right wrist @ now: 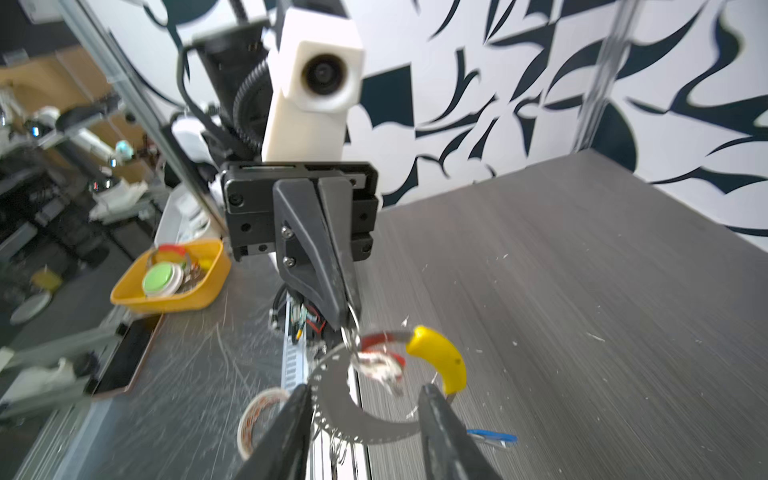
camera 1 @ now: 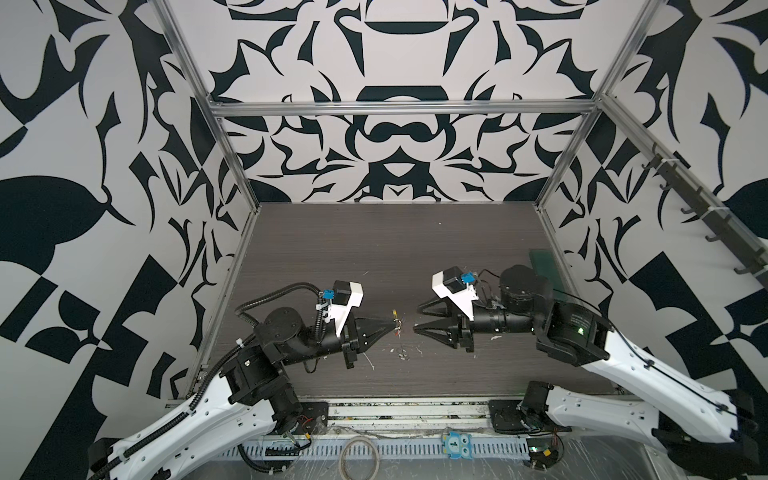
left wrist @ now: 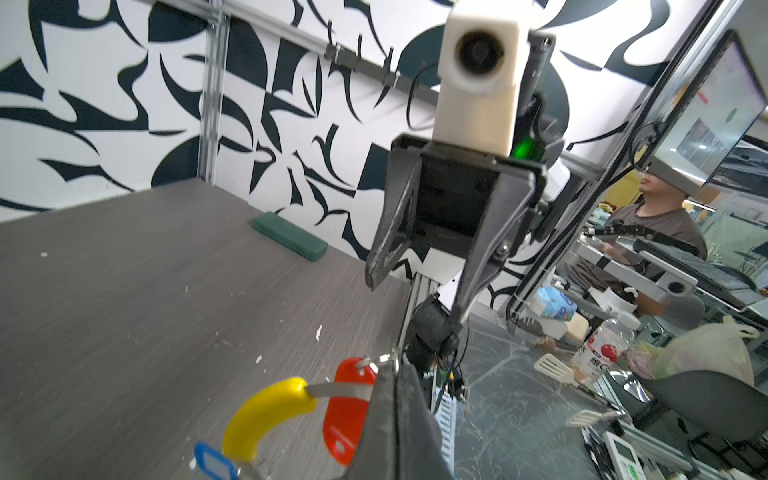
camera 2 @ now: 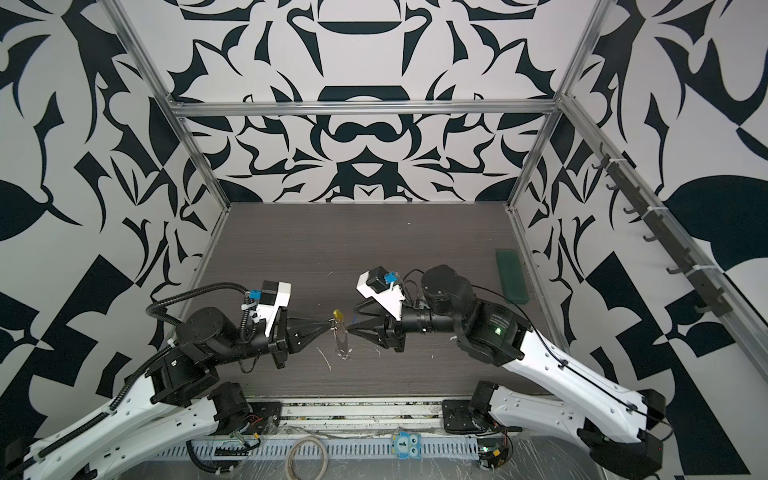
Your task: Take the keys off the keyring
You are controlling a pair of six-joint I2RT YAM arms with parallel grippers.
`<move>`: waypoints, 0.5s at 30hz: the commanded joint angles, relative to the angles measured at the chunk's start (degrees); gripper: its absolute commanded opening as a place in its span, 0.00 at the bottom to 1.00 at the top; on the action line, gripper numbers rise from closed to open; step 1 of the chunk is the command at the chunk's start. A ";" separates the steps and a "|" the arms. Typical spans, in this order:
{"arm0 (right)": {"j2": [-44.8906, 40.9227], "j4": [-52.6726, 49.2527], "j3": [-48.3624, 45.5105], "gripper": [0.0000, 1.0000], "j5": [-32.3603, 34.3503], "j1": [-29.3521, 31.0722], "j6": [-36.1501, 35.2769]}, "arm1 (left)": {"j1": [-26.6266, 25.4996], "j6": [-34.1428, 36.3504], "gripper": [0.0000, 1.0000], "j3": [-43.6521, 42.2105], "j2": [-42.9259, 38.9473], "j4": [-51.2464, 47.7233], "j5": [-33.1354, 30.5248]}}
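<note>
My left gripper [left wrist: 394,374] is shut on the keyring [right wrist: 365,428], pinching its grey band next to the yellow sleeve [left wrist: 266,411]. The loop hangs from those jaws over the middle of the table in both top views [camera 1: 398,332] [camera 2: 341,340]. The red key [left wrist: 349,415] dangles by its small ring at the left fingertips. The blue key [left wrist: 214,461] hangs lower, past the yellow sleeve. My right gripper [right wrist: 365,419] faces the left one, open, with its fingertips just short of the grey band and not touching it.
A dark green case [camera 2: 512,274] lies at the table's right edge. A beige hoop [camera 2: 307,457] and a blue owl toy [camera 2: 405,444] sit on the front rail. A yellow tray [right wrist: 170,278] of odds and ends stands off the table.
</note>
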 commanded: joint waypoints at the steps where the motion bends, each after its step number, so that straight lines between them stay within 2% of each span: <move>1: -1.17 12.53 -3.42 0.48 2.57 0.29 3.11 | 0.13 -0.80 0.00 -1.51 -0.95 10.40 -0.73; 4: -0.74 15.02 -5.02 0.49 2.13 0.31 3.51 | 0.13 -1.28 0.00 -1.51 0.02 11.87 1.33; 9: -0.69 19.07 -7.22 0.52 -2.38 0.40 3.21 | 0.13 -2.34 0.00 -1.13 1.79 12.74 4.52; 15: -0.64 19.06 -7.99 0.52 -3.75 0.44 2.92 | 0.14 -2.82 0.00 -1.44 1.98 13.61 5.93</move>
